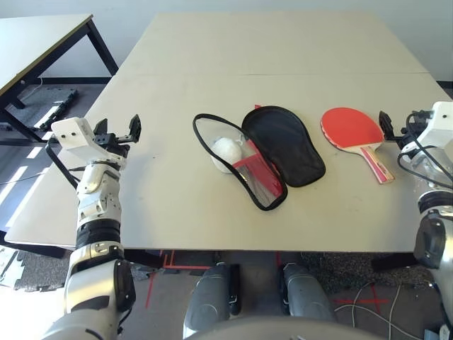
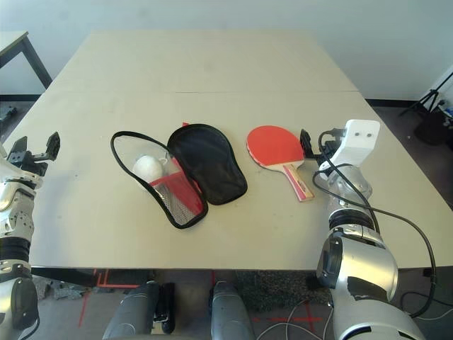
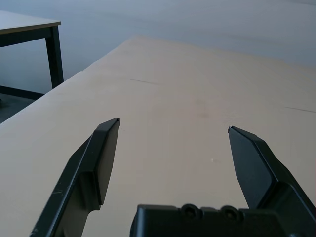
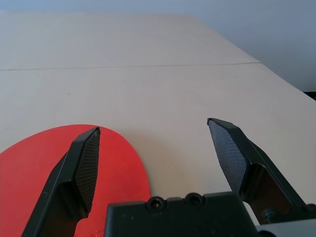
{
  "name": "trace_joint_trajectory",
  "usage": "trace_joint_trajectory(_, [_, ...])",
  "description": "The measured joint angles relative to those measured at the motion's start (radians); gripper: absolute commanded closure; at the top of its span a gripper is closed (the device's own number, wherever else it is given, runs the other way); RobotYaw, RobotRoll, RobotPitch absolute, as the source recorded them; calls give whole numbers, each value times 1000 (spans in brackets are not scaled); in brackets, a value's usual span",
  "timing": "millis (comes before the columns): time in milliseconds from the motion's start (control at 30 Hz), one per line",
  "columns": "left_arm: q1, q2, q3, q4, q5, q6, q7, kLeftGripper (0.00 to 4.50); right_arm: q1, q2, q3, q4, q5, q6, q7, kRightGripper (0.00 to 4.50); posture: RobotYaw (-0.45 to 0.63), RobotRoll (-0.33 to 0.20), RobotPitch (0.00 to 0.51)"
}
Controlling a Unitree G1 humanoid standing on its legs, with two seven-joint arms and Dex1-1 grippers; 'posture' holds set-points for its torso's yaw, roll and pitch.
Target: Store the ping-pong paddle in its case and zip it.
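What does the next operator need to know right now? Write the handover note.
Left gripper: open, empty, over the table's left side.
Right gripper: open, empty, beside the ping-pong paddle.
Paddle: flat on the table, right of the case, not in it.
Case: unzipped, lying open at centre; white ping-pong balls sit inside.
Done: nothing.
Left: pick up paddle, insert, zip.

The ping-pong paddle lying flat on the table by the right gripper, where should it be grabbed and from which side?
Probably by the handle. The ping-pong paddle lies flat, its pale handle pointing toward the robot and slightly right, clear of the case. The open right gripper sits just right of the blade, so coming from the right and pinching the handle across its narrow sides seems easiest.
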Motion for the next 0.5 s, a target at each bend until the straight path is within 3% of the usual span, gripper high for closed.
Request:
trace_joint_trajectory(333, [4,-6,-7,-7,13,6,14,0,0,2,-2,0,7,0,-1,27,-36,0,107])
trace_joint_trajectory(500, [-41,60,-21,-101,12,82,-2,0,0,2,-13,0,23,0,-13,27,-64,0,111])
